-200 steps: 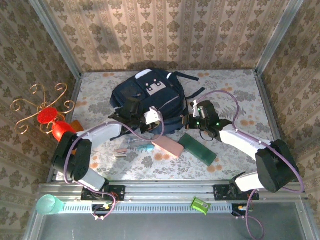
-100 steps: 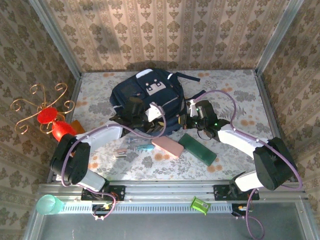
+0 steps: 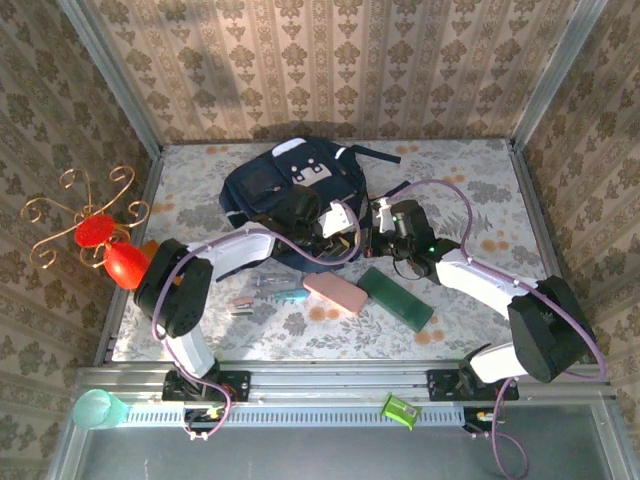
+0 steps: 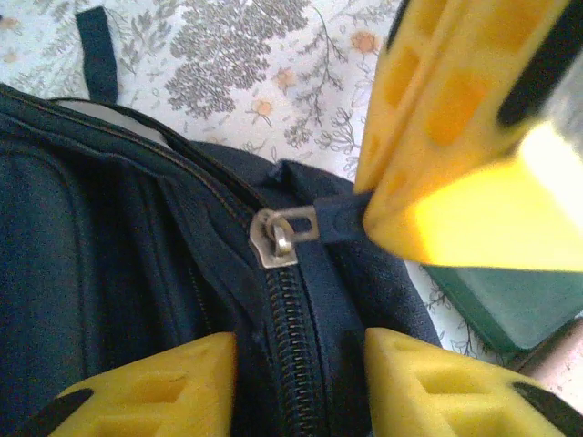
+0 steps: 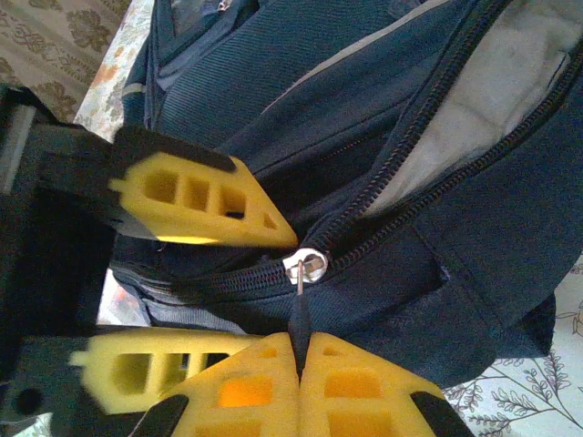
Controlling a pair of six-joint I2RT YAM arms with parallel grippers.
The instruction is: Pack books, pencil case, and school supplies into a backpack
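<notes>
The navy backpack (image 3: 285,190) lies at the table's back centre. Its zip slider (image 5: 305,267) sits at the near right corner, with the zip closed on one side of it and gaping on the other. My right gripper (image 5: 299,360) is shut on the dark pull tab hanging from that slider. My left gripper (image 4: 301,364) straddles the closed zip seam just beside it, and fabric fills the gap between its fingers. The pink pencil case (image 3: 335,292), a dark green book (image 3: 395,297), and a teal-handled tool (image 3: 290,294) with pens (image 3: 243,301) lie in front of the backpack.
A red ornament with gold wire curls (image 3: 95,232) stands at the left edge. A teal cup (image 3: 95,408) and a small green item (image 3: 398,410) rest on the front rail. Patterned walls close in the back and sides. Purple cables loop over both arms.
My left gripper let go, opened, swung right along the backpack to the zip slider, then narrowed around the seam. The right gripper edged slightly left and has kept its grip on the pull tab.
</notes>
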